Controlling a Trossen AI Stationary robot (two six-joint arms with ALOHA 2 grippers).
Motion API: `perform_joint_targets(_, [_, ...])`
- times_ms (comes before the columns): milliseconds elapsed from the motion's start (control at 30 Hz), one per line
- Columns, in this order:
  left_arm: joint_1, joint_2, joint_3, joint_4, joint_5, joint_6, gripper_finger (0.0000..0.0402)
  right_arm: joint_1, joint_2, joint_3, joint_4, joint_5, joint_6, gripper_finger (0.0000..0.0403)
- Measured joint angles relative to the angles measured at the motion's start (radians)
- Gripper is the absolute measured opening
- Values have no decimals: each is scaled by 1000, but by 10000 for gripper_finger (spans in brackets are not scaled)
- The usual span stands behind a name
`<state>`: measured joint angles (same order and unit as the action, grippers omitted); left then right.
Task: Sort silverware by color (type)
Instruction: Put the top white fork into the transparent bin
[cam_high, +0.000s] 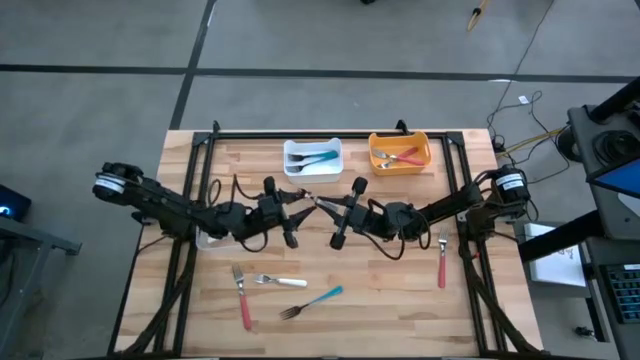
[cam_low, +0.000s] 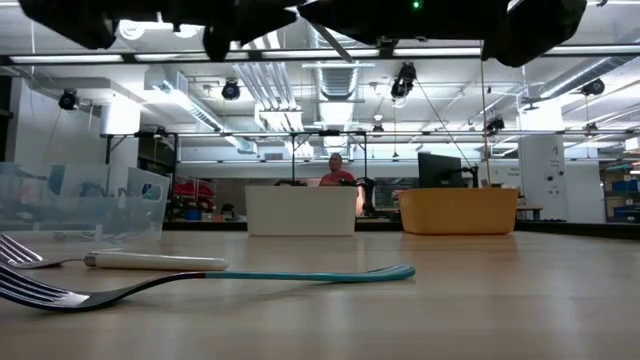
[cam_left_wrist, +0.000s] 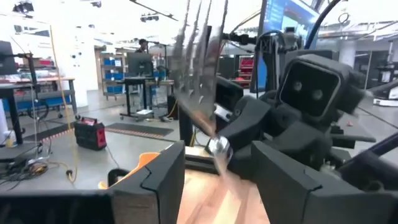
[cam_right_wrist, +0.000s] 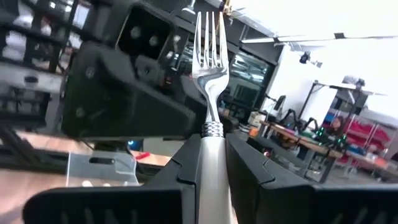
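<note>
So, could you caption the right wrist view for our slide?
Right gripper shut on a white-handled fork, tines up.

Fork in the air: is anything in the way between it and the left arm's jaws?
No, nothing visible is in the way. The fork stands with its tines up, right in front of the left gripper, whose jaws are open. The right gripper has its jaws shut on the fork's white handle.
</note>
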<state>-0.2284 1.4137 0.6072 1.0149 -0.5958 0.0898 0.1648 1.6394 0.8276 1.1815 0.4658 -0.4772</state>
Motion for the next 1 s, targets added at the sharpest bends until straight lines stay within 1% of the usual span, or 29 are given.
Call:
perform_joint_targets(167, [4,34,38,7,-16,0,152,9,0,0,-3,-9,-71,40])
perform_joint_targets(300, [5,56,55,7,-44,-1,129,11,1,0,-9,2,-85,40])
perform_joint_targets(433, [6,52,53,6,-62,1,88,12,1,0,-17,30,-85,40])
perform_joint_targets(533, [6,47,48,6,-62,-5,39,11,1,1,-27,35,-84,41])
perform_joint_targets(567, [5,45,48,5,-55,-6,22,11,1,2,-29,31,-82,47])
perform_joint_targets(633, [4,45,47,2,-51,-9,11,11,1,2,-37,33,-55,66])
perform_joint_targets(700, [7,44,47,0,-76,-9,10,11,1,2,-32,34,-19,90])
perform_joint_targets(867, [7,39,52,-17,-78,-5,1,12,0,2,-66,31,39,145])
perform_joint_targets(1000, [7,8,52,-99,-80,0,1,12,-3,2,-95,32,87,175])
